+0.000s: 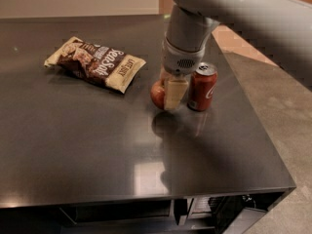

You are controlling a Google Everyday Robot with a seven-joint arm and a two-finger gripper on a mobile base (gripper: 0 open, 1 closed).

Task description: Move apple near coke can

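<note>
The red apple is held in my gripper, whose cream-coloured finger covers its right side. The apple hangs a little above the dark table, its reflection showing just below it. The red coke can stands upright right of the apple, a small gap apart. My grey arm comes down from the upper right.
A brown-and-cream snack bag lies on the table to the left of the apple. The table's right edge runs close past the can, with grey floor beyond. The front edge is near the bottom.
</note>
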